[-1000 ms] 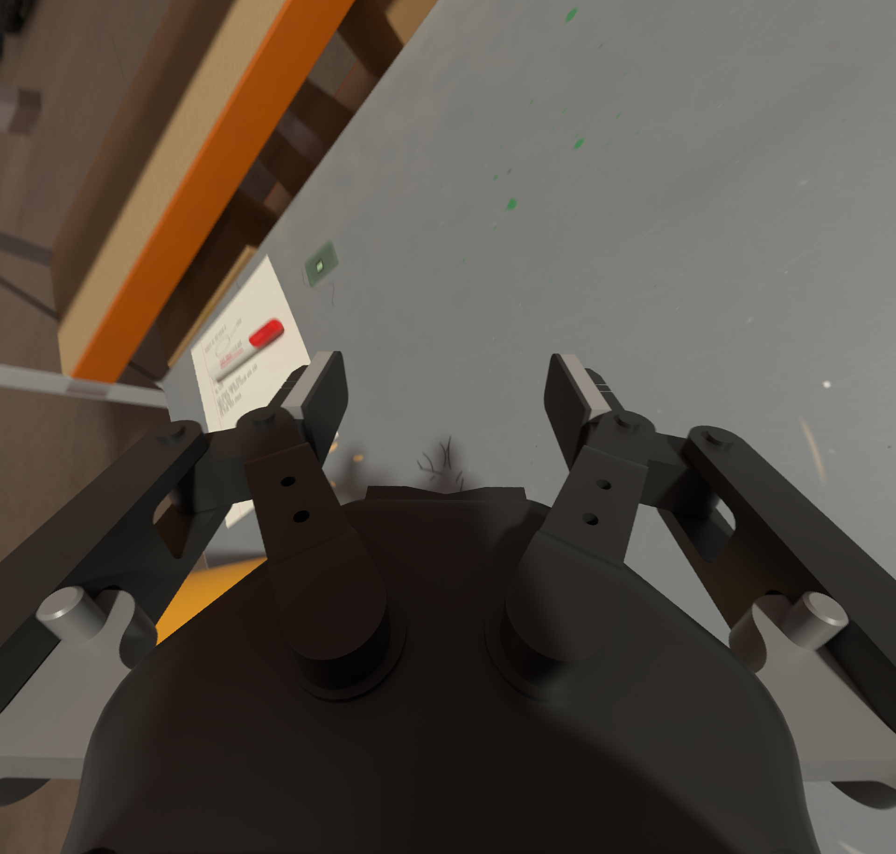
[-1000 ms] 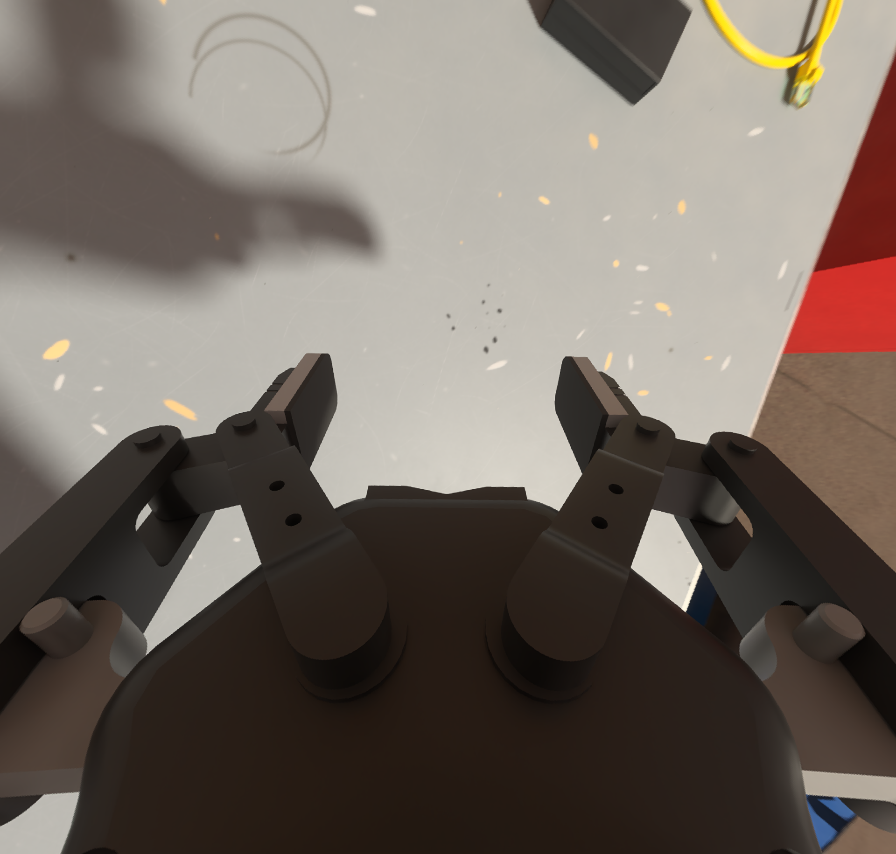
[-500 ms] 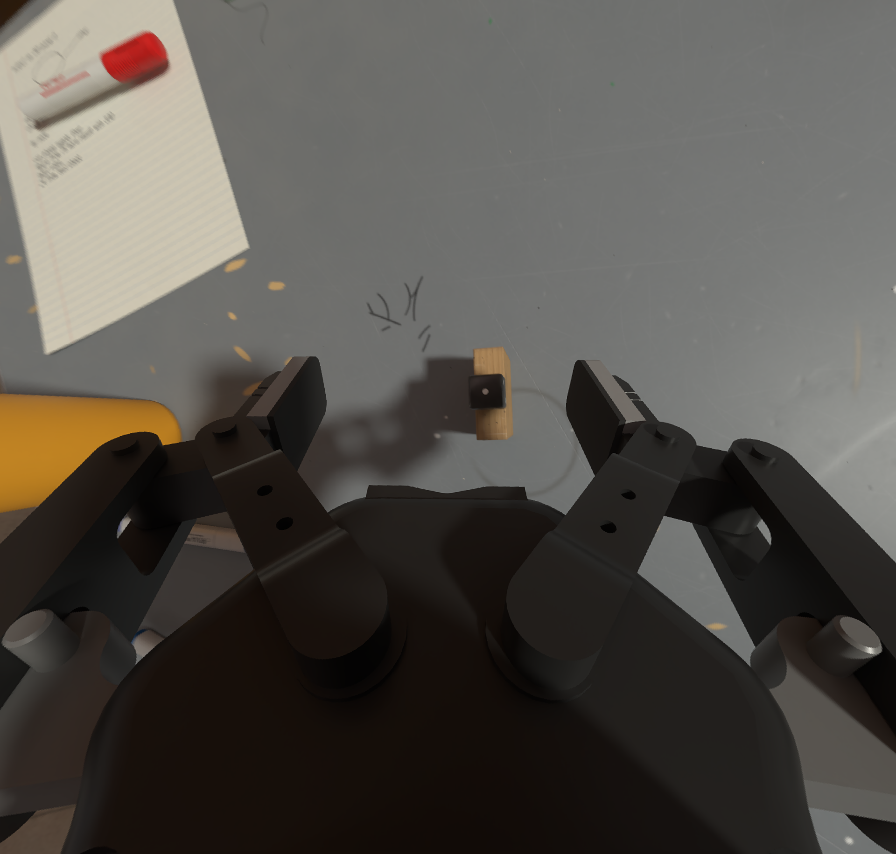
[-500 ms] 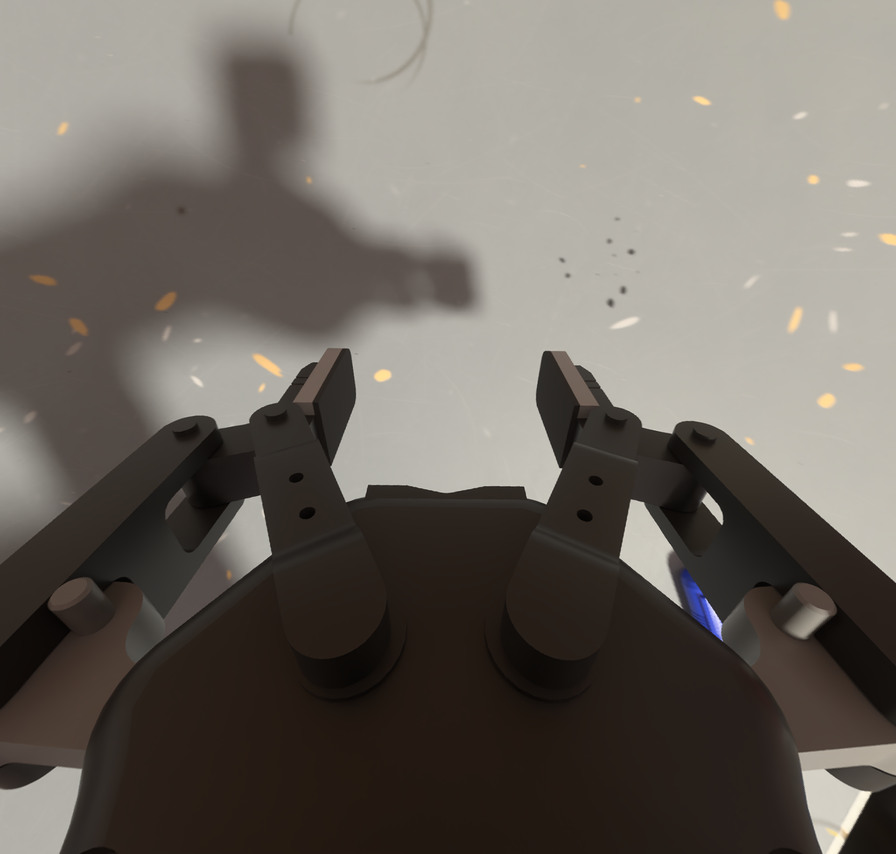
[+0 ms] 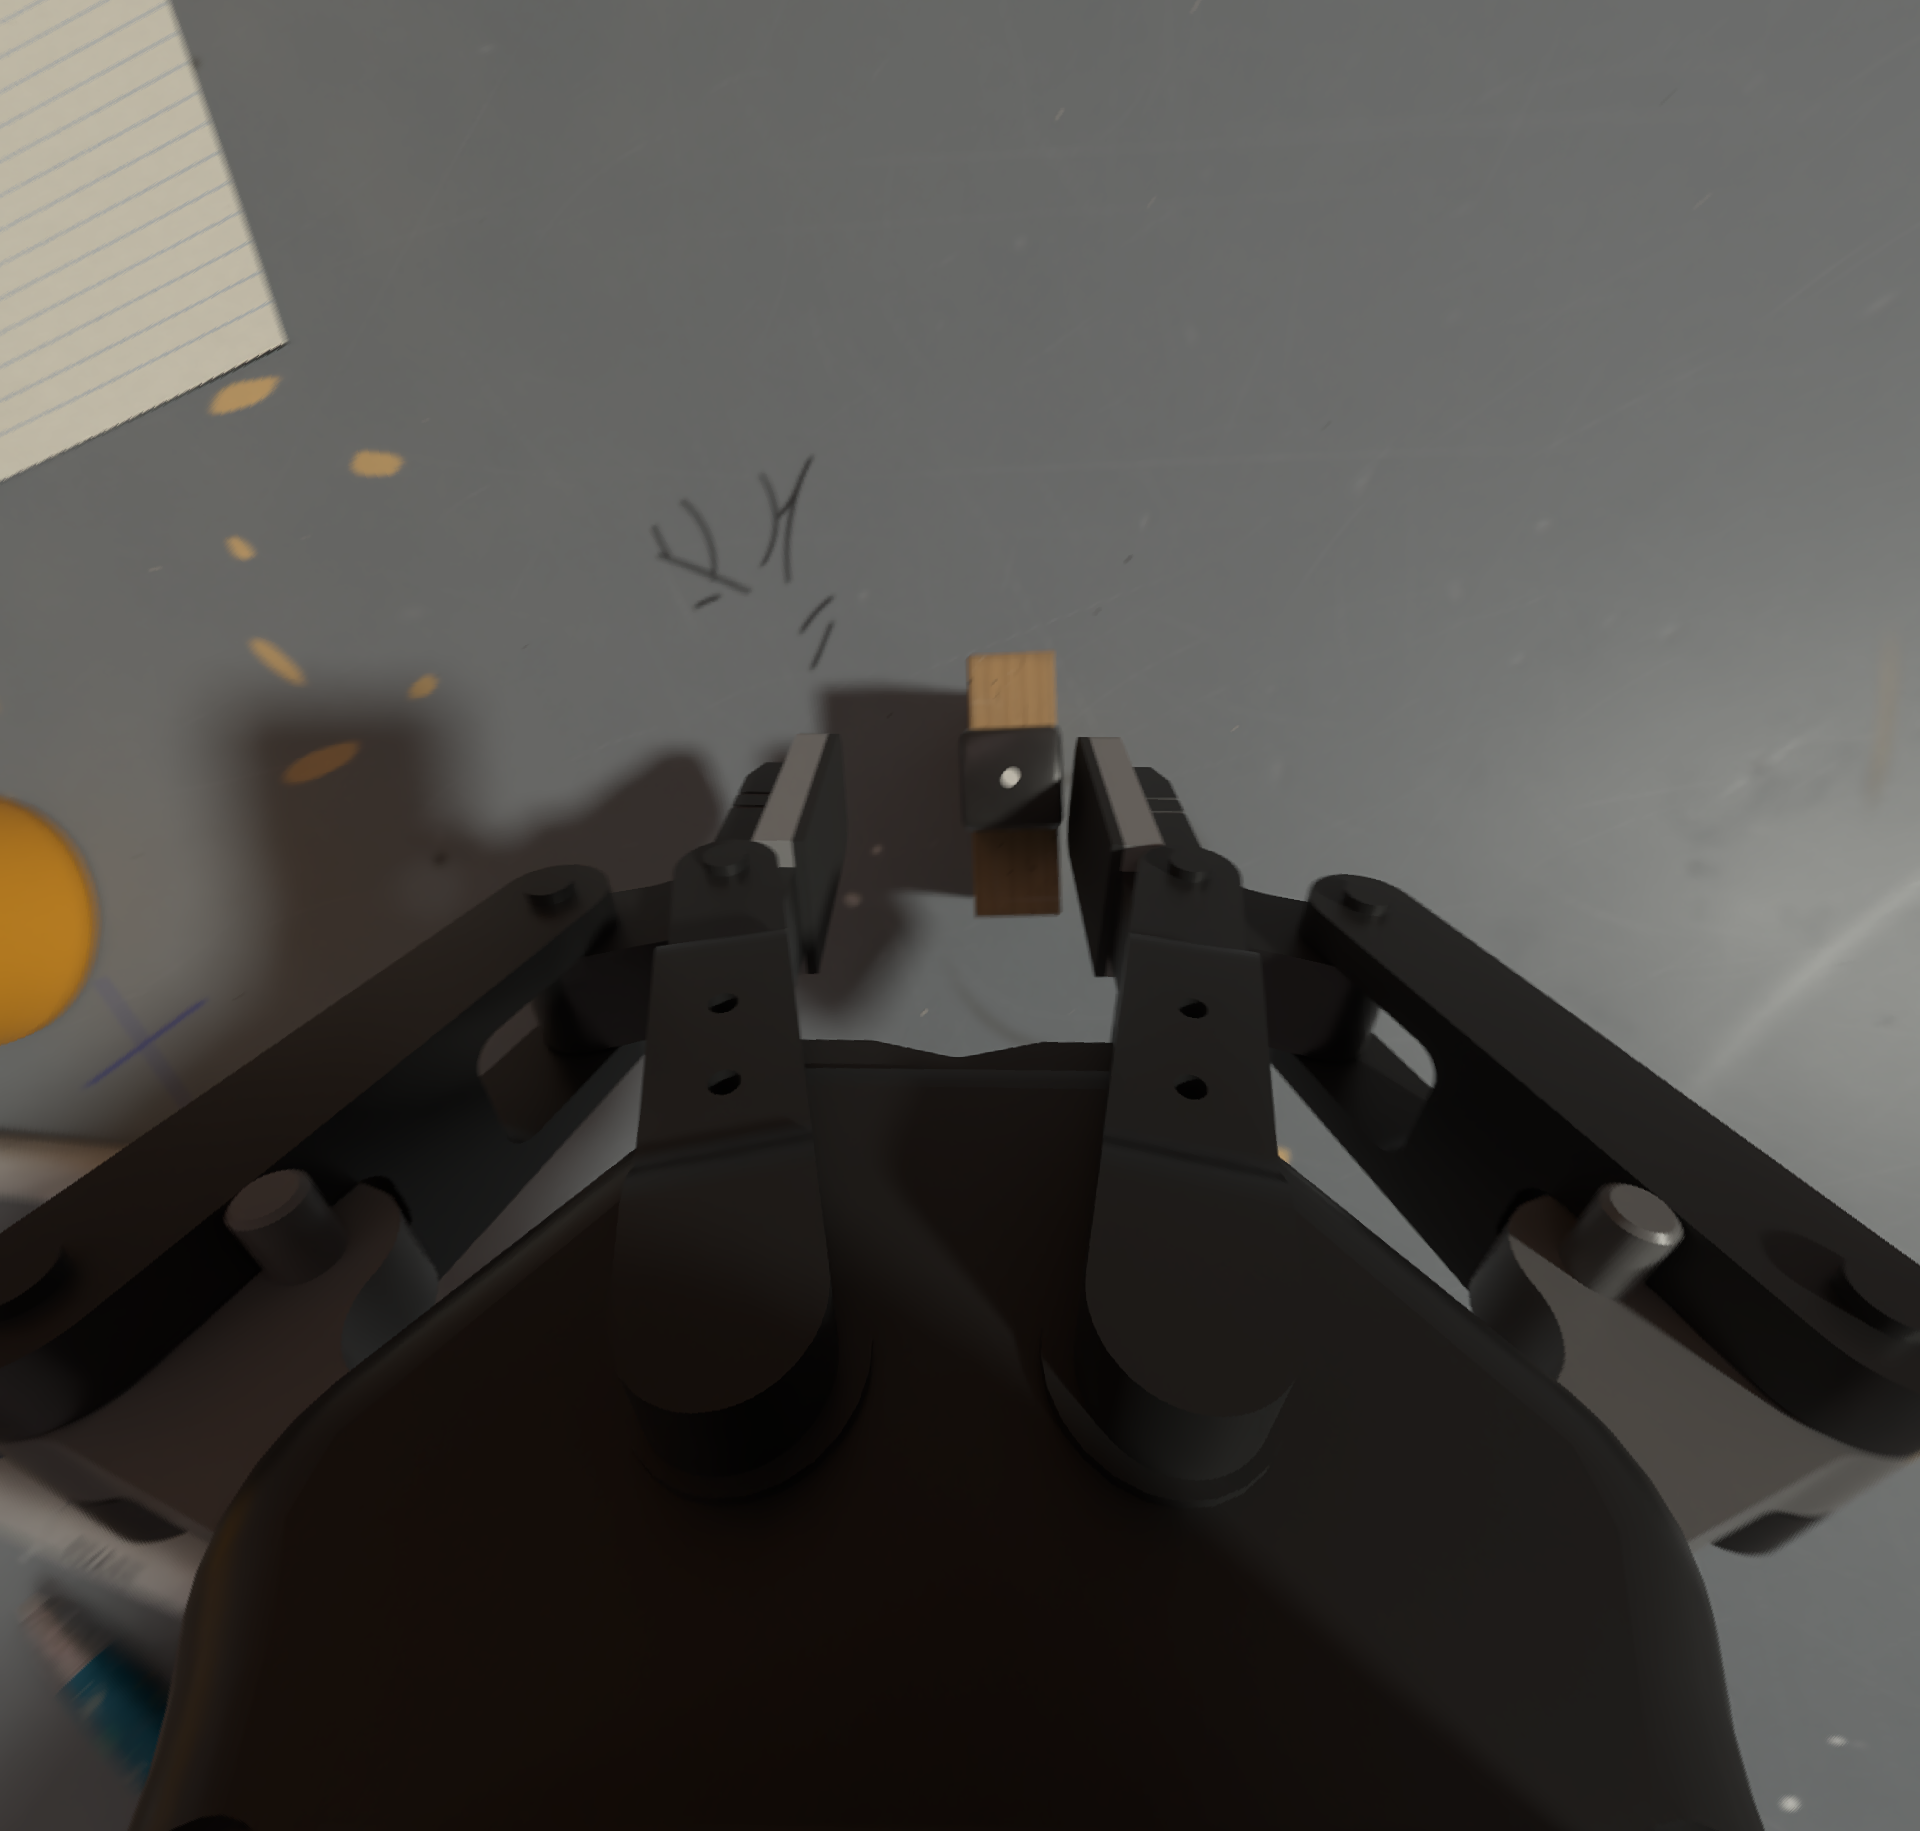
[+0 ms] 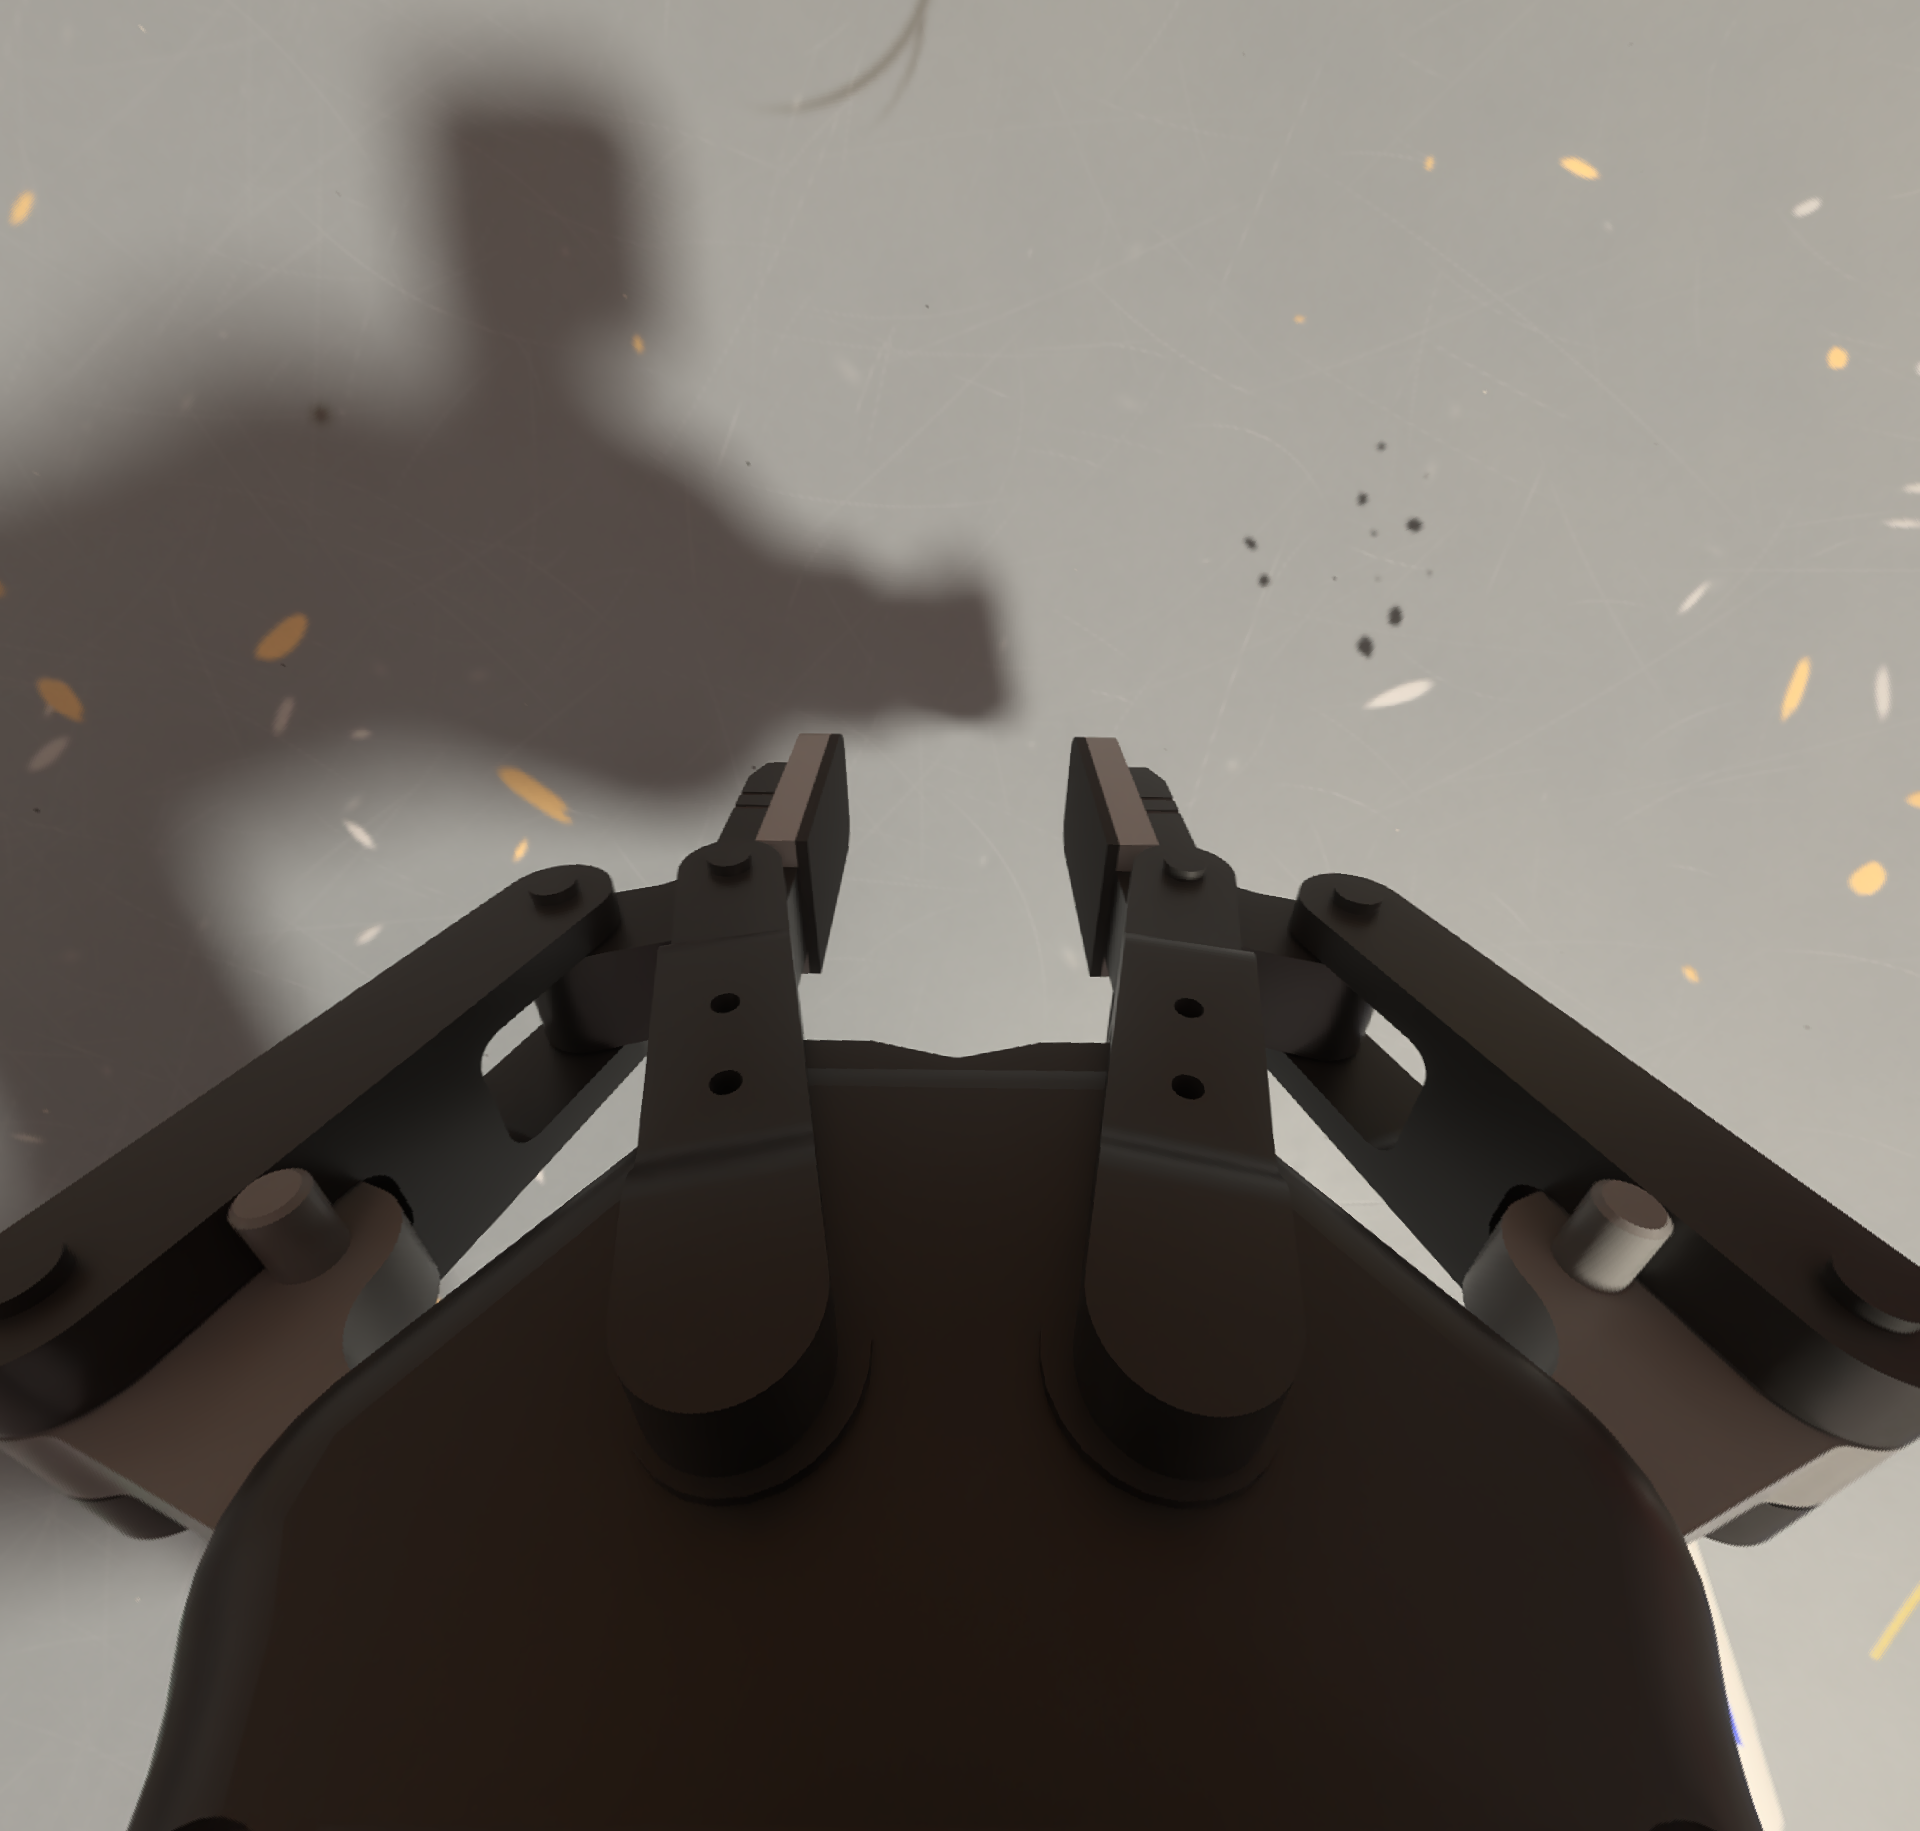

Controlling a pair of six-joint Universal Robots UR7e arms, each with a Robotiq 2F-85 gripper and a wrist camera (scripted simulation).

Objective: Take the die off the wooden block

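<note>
A small black die [image 5: 1010,782] with one white pip showing sits on a narrow wooden block [image 5: 1011,692] that lies on the grey table. My left gripper [image 5: 951,794] is low over them and open, its jaws partly drawn in. The die lies between the fingers, right against the right finger [image 5: 1101,846], with a clear gap to the left finger [image 5: 810,825]. My right gripper [image 6: 954,794] is open, partly drawn in and empty, above bare table. The die and block do not show in the right wrist view.
A lined sheet of paper [image 5: 94,202] lies at the upper left and a round orange object [image 5: 36,919] at the left edge. A blurred pen-like thing [image 5: 83,1594] lies at the lower left. Pen scribbles [image 5: 738,545] mark the table.
My left gripper has come down around the die and block and its jaws have narrowed. The right gripper's jaws have narrowed too, and it has moved over the table.
</note>
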